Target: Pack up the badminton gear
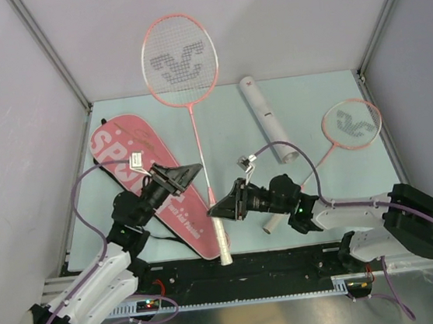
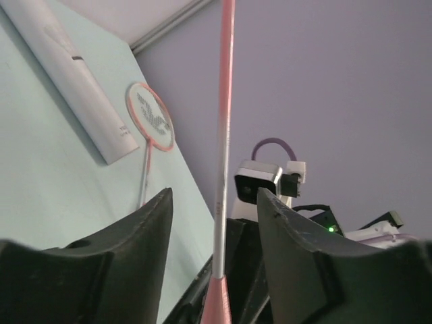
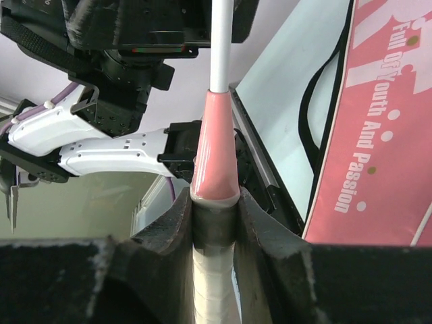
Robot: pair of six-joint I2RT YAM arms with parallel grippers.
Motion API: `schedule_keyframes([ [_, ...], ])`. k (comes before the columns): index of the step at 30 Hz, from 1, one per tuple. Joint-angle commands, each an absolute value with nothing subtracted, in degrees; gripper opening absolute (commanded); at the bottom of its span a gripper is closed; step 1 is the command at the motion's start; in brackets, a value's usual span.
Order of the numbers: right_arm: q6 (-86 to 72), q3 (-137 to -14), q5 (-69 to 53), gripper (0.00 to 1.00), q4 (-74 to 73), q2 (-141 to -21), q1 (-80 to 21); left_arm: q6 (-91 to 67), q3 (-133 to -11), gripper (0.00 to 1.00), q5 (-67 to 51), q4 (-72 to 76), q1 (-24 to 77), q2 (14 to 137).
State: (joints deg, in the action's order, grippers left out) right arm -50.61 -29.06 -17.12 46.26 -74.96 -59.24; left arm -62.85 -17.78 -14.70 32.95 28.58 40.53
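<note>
Lettering "Full Of Youth And Passion" on pink bag (image 3: 395,169) beside racket (image 3: 216,148)

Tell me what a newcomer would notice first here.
A pink-rimmed racket slants up at centre, the right gripper clamped on its handle, the left gripper open around its shaft. A pink bag lies left; a white tube and second racket lie right.
</note>
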Motion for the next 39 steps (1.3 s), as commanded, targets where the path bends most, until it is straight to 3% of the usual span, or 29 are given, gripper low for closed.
schedule_keyframes([
  [1,-49.7,-28.0,-13.6,0.0,50.9,-69.1,-58.9,-61.4,-17.0,0.63,-12.1,34.5,28.4,39.0],
  [5,-50.0,-27.7,-11.5,0.0,43.4,-64.3,-56.9,-59.1,-18.0,0.72,-9.1,25.0,28.4,37.3],
  [13,-48.4,-27.7,-4.1,0.0,24.3,-50.2,-53.4,-54.1,-27.1,0.76,16.3,-12.5,26.4,33.8],
  [16,-47.6,-27.7,-1.5,0.0,18.5,-45.7,-53.3,-53.9,-29.4,0.76,19.5,-21.5,20.6,35.0],
  [22,-46.3,-27.7,1.8,0.0,11.7,-40.5,-53.0,-57.0,-27.6,0.7,17.4,-25.3,11.1,39.2],
  [39,-44.0,-27.8,3.7,0.0,4.8,-34.6,-52.9,-61.5,-22.5,0.67,24.7,-23.6,9.6,50.4],
])
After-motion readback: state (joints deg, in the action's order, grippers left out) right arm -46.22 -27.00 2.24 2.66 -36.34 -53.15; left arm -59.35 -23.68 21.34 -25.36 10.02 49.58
